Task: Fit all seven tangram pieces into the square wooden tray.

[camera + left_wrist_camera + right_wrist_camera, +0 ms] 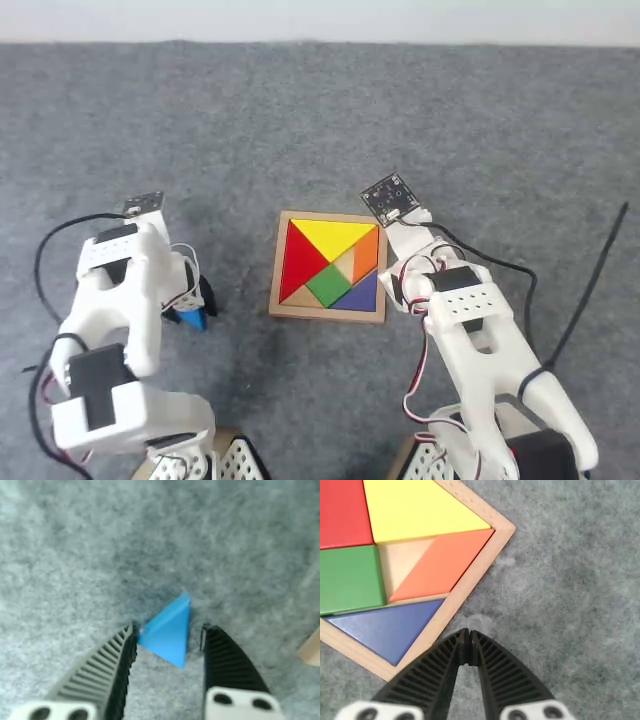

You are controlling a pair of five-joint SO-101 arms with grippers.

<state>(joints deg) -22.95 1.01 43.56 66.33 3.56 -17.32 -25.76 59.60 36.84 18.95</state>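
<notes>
While the left gripper [168, 629] stands low over the grey carpet [300, 120], its 2 fingers are spread about as wide as the light blue triangle [167, 635] that lies between them. The ribbed finger [117, 655] touches 1 corner of this triangle. The other finger [225, 655] is just beside the opposite edge, and a thin strip of carpet shows between them. The piece lies on the carpet and is not clamped. From the high view, it is well apart from the square wooden tray [461, 586], on the left arm's side.

The right gripper [469, 636] has its fingers pressed together with nothing between them. It is over the carpet just beside the outer rim of the tray, near the dark blue triangle [390, 625].

5 pieces lie inside the tray: the red triangle [342, 510], the yellow triangle [415, 507], the green square [347, 577], the orange parallelogram [440, 560] and the dark blue triangle. A patch of bare wood [402, 565] shows between the green square, the yellow triangle and the orange parallelogram.
</notes>
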